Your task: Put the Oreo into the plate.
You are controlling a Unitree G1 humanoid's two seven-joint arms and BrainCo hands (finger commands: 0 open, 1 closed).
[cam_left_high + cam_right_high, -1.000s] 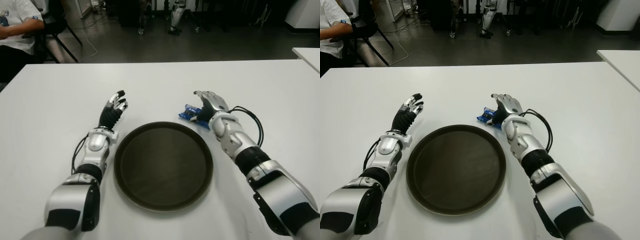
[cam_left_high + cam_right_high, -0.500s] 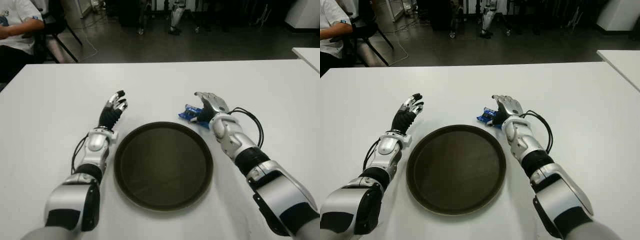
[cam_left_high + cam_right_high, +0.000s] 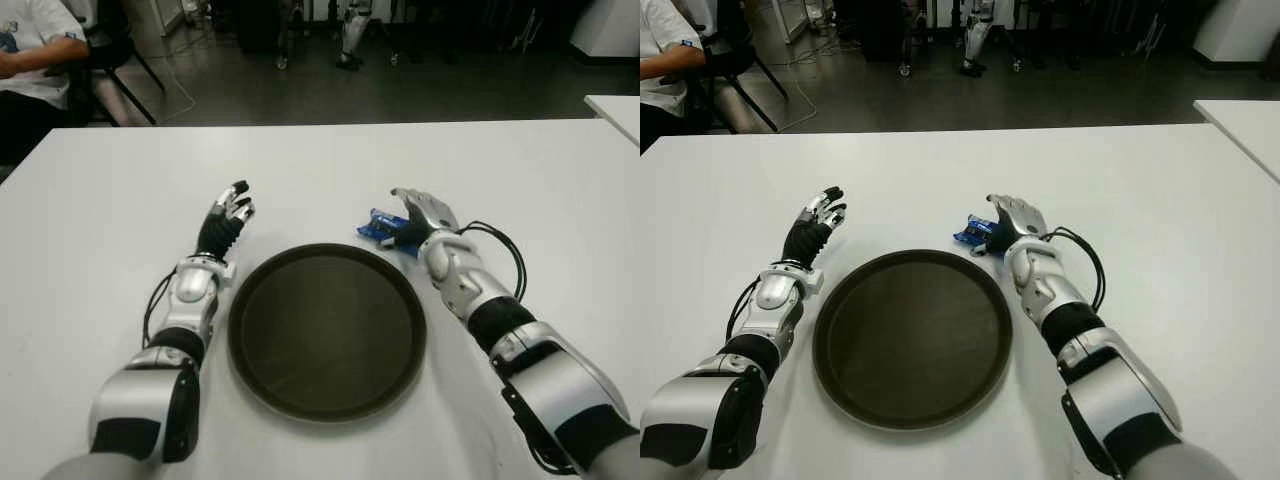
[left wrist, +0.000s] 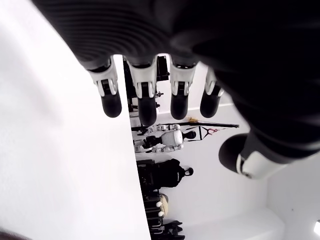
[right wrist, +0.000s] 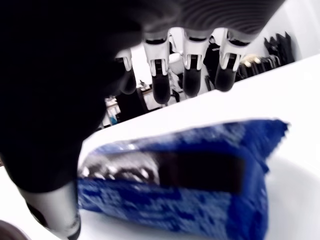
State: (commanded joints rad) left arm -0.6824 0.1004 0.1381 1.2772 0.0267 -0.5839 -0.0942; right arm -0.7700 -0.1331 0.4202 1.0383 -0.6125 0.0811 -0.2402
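A blue Oreo packet (image 3: 382,225) lies on the white table (image 3: 320,170) just beyond the upper right rim of the round dark plate (image 3: 327,330). My right hand (image 3: 418,213) is over the packet's right side, fingers extended and not closed around it; the right wrist view shows the Oreo packet (image 5: 190,180) lying under the straight fingers (image 5: 192,82). My left hand (image 3: 228,215) shows to the left of the plate with its fingers stretched out and nothing in them.
A seated person (image 3: 35,50) is at the table's far left corner beside a chair. Another white table (image 3: 615,108) edges in at the right. Dark floor and equipment lie beyond the far edge.
My right hand has shifted slightly to the right and lower over the packet. The packet, plate and left hand have not moved.
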